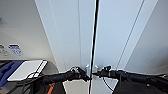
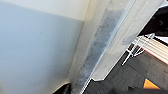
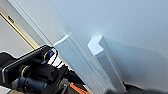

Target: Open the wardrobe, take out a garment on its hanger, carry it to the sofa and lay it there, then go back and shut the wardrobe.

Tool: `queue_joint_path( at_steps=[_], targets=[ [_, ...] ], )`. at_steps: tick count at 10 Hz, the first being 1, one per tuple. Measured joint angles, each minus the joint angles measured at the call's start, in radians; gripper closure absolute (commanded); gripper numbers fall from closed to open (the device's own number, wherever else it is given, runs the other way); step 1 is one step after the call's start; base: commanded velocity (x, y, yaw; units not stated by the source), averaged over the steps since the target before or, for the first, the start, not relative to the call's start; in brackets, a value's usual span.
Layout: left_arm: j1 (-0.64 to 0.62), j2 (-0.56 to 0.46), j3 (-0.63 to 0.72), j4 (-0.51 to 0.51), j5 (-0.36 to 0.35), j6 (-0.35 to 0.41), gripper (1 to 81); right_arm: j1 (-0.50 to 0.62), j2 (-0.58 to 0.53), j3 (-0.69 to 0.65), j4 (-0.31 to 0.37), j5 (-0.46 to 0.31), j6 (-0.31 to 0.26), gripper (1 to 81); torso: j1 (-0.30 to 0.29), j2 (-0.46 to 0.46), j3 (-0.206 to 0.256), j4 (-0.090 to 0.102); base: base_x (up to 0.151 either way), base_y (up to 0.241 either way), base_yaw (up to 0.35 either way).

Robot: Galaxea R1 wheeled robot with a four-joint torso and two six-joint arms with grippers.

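Far left in the head view: smooth pale wall (image 1: 22,27) with two small blue-and-white labels (image 1: 15,49), low down; below them a flat white rectangular panel (image 1: 26,69) with rounded corners, tilted, a thin dark cable across it, and a scrap of bright blue fabric (image 1: 5,72) at the very edge; too little visible to tell what that blue thing is

Centre: the wardrobe (image 1: 75,32), tall, glossy white, flat-faced, its two doors meeting at a narrow dark seam (image 1: 94,37) running top to bottom; doors nearly closed, only that thin black slit between them; two short silver handles (image 1: 87,67) just beside the seam, one on each door, low in frame

Left gripper (image 1: 85,75), black and jointed, reaching in from the left and pressed up against the left door's handle; right gripper (image 1: 98,73) coming from the right, touching the right handle; cannot tell for either whether the fingers are spread or closed around the handle

From the left wrist: smooth white door face, a pale greyish edge strip (image 2: 100,47), dark wood-grain floor (image 2: 120,77) beyond, and a thin white wire shape (image 2: 136,47) lying near a pale striped edge; unclear what it is

From the right wrist: L-shaped handle (image 3: 105,60), matte pale metal, standing off the white door; the other arm's black body (image 3: 30,72) beside it
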Motion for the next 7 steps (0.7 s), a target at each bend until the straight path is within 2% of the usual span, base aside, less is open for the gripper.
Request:
queue_joint_path(
  at_steps=[3,5,7],
  targets=[
    [0.078,-0.095,0.132,0.047,-0.096,0.02,1.0,-0.041,-0.039,0.056,-0.012,0.039,-0.014,1.0,0.0,0.0,0.001,0.0,0.0,0.0,0.0],
    [0.126,-0.161,0.221,0.072,-0.127,0.025,1.0,-0.066,-0.079,0.113,-0.032,0.044,-0.019,1.0,0.0,0.0,0.001,0.0,0.0,0.0,0.0],
    [0.164,-0.242,0.323,0.092,-0.125,0.026,1.0,-0.101,-0.126,0.176,-0.067,0.057,-0.024,1.0,0.0,0.0,0.001,0.0,0.0,0.0,0.0]
  ],
)
